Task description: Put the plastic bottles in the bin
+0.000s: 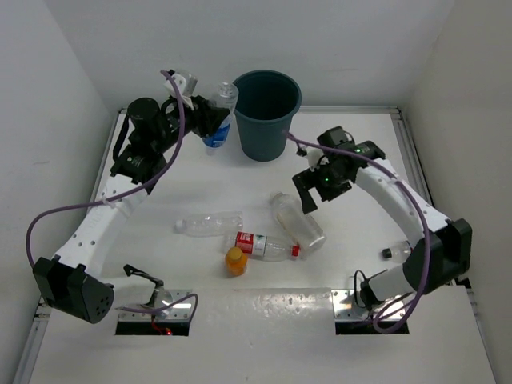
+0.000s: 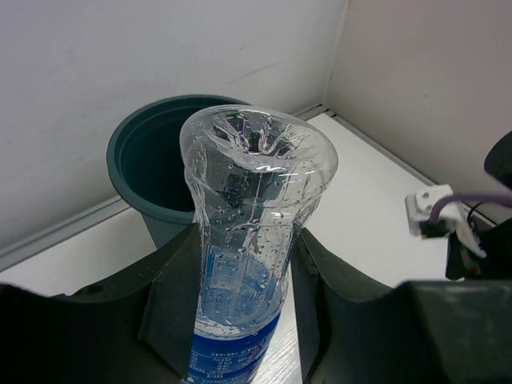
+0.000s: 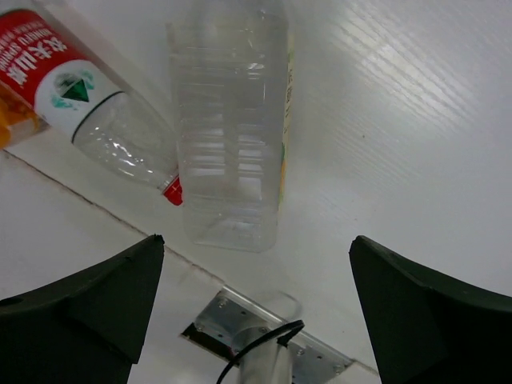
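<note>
A white table (image 1: 360, 152) stands boxed in by white walls (image 1: 352, 40). The dark teal bin (image 1: 268, 112) stands upright at the table's far edge, its mouth open upward.

Just left of the bin's rim, the left gripper (image 1: 210, 118) is clamped on a blue-label bottle (image 1: 222, 112). The bottle is held roughly on end, clear end up and label low. In the left wrist view its dark fingers (image 2: 172, 312) press the bottle's wet sides, with the bin right behind.

Nearer than the bin, on its right side, the right gripper (image 1: 308, 192) hangs with its jaws wide apart and nothing between them. It is above a square clear bottle (image 1: 296, 220) lying on the table.

A red-label bottle (image 1: 264, 246) lies nearer the arm bases than the bin, its red cap touching or just beside the square one. An orange bottle (image 1: 234, 260) sits at its other end. A clear bottle (image 1: 210, 224) lies on its side, nearer than the bin and a little to its left. A black-capped bottle (image 1: 398, 253) lies well right of the bin, against the right arm.
</note>
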